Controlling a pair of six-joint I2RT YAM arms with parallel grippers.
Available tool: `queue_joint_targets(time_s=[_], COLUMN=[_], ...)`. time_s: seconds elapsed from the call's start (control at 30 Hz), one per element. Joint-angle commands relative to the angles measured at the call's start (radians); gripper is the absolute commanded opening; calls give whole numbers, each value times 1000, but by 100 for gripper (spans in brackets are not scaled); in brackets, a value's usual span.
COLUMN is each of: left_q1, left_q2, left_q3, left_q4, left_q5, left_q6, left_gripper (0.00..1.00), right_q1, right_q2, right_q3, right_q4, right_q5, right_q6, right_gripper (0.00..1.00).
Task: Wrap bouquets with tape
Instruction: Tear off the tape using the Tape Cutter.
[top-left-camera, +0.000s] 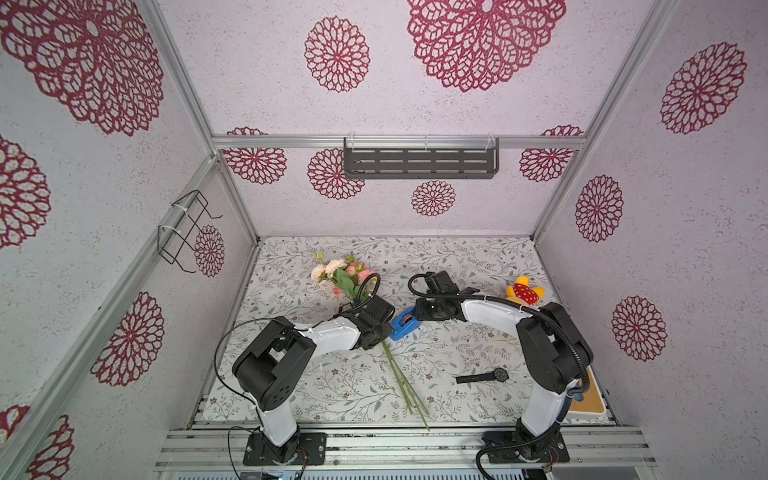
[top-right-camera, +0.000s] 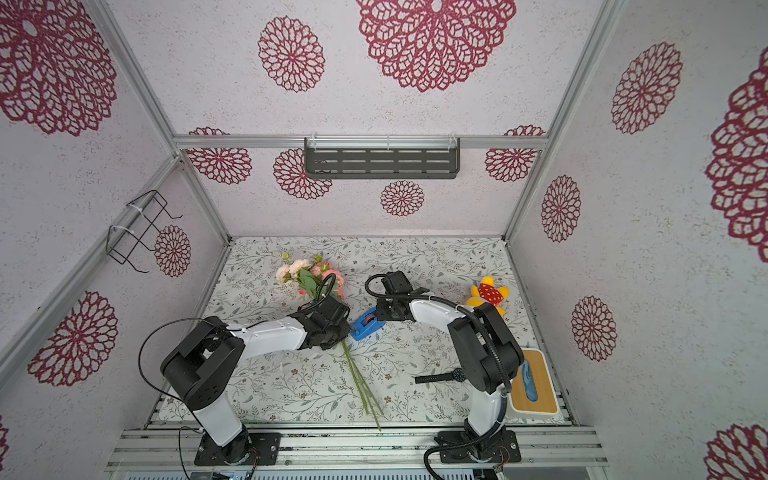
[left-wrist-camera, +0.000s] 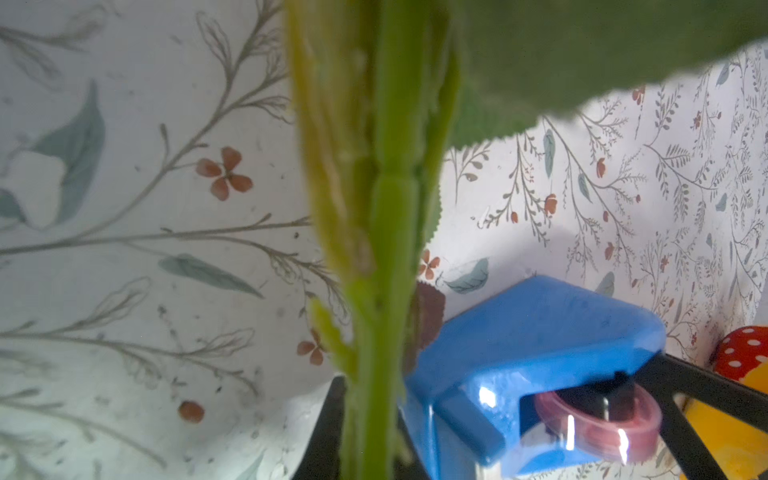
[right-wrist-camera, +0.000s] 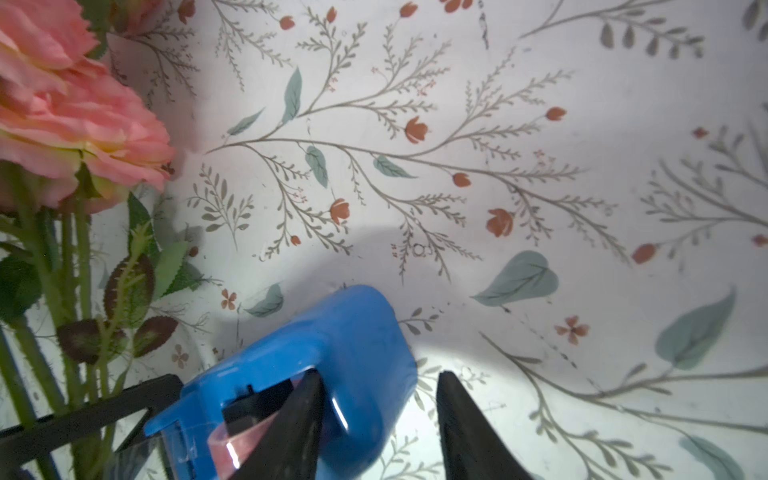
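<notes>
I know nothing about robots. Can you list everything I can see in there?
bouquet: one, pink, peach and cream blooms, green stems; lying left of centre.
tape dispenser: one, blue, reddish roll inside; centre, beside the stems.
wristwatch: one, black; front right.
plush toy: one, yellow and red; right rear.
board: one, wood with white rim; front right corner, blue item on it.
shelf: one, dark grey; back wall.
wire rack: one, black; left wall.
tablecloth: one, white, leaf print; under the loose objects.
arms: two, white and black; bolted at the front.
left fingers: black; shut on the bouquet stems.
right fingers: black; open, at the tape dispenser.
</notes>
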Motion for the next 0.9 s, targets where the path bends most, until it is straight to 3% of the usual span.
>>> queue_joint_targets(time_s=[0.0,0.27,0.5,0.87], left_q1=[-7,-7,6,9], left_q2=[-30,-70,-91,-91], left_q3=[-24,-79,-123,-121], left_q4=[20,66,121,118], left_q5=[-8,13,23,17], left_q6=[-20,-58,-69,-60], left_gripper=[0,0,0,0], right_q1=[10,135,207,247], right_q2=[-114,-184,-96,9], right_q3=[37,29,61,126], right_q4=[-109,-111,-3,-16], right_q5=[84,32,-62,-76], right_q6=[-37,40,155,216], right_gripper=[49,44,36,27])
